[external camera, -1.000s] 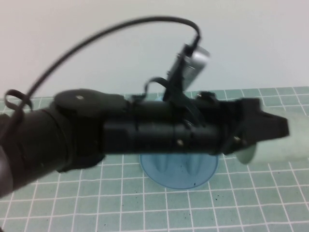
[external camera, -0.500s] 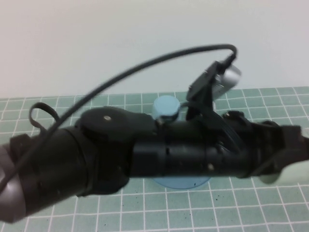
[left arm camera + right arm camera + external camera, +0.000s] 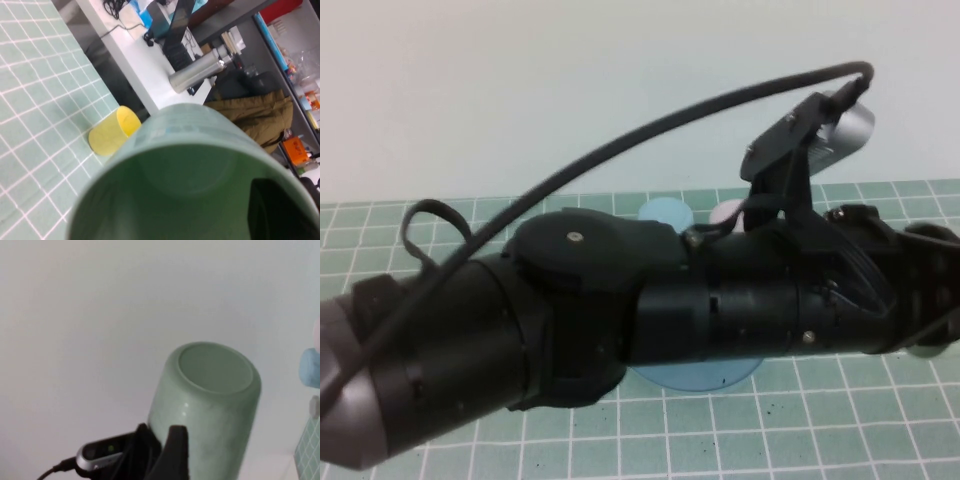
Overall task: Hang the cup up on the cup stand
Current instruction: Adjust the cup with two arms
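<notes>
My left arm reaches across the high view, and its gripper (image 3: 932,300) sits at the right edge. That left gripper (image 3: 167,447) is shut on the cup (image 3: 210,395), a pale mint-green tumbler held up in the air with its bottom toward the right wrist camera. In the left wrist view I look into the cup's mouth (image 3: 190,195), where one black finger (image 3: 272,210) presses the inside wall. The cup stand's blue base (image 3: 692,376) peeks out under the arm. My right gripper is out of view, with nothing of its own in its wrist view.
A light blue cup (image 3: 665,213) and a pale pink cup rise behind the arm on the stand. A yellow cup (image 3: 114,131) stands upright near the green grid mat's edge (image 3: 35,100). The table edge runs just beyond it.
The left arm has swung right with the cup. Its gripper has gone from mid-right to the high view's right edge, and more of the arm fills the frame.
</notes>
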You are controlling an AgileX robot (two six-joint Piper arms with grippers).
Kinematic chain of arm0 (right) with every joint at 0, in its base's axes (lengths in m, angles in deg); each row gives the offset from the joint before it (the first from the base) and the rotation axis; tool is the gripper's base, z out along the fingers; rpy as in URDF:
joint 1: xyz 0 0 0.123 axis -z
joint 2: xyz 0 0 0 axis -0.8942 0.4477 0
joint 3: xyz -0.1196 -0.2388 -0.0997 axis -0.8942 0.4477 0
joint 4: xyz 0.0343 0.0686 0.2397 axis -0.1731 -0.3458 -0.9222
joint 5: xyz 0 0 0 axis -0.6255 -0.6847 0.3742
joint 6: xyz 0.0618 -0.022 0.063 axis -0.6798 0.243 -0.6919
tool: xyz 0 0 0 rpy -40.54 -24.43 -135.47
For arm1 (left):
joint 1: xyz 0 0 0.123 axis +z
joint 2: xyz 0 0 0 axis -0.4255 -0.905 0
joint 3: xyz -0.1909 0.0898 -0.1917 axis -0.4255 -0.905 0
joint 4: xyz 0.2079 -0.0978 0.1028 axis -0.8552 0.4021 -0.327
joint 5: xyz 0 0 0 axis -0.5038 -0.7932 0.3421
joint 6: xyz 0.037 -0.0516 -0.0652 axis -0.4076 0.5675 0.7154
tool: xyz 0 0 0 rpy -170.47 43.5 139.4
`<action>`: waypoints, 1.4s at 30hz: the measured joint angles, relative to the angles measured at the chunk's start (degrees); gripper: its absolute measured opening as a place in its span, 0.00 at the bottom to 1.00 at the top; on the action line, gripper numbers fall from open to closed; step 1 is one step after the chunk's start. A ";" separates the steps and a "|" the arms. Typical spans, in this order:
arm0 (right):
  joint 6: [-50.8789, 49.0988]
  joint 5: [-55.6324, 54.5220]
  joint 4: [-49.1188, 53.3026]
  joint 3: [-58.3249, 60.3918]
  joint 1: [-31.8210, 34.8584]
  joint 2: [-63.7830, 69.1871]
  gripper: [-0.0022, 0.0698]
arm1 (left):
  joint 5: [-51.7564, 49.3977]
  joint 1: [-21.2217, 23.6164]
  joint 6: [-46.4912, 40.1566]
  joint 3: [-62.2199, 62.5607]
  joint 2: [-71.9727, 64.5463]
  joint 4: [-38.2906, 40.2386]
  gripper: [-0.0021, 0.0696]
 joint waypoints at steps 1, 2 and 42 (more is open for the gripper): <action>-0.16 -0.13 -0.09 0.00 0.00 0.00 0.99 | 0.00 -0.29 0.00 0.00 -0.38 0.00 0.03; -0.38 -0.23 -0.09 -0.24 0.00 0.00 0.99 | 0.14 -0.70 0.00 0.00 -0.53 0.00 0.03; -3.31 -11.43 -0.87 -2.55 0.00 0.00 0.99 | -2.49 -8.36 -4.06 12.91 -13.64 0.12 0.03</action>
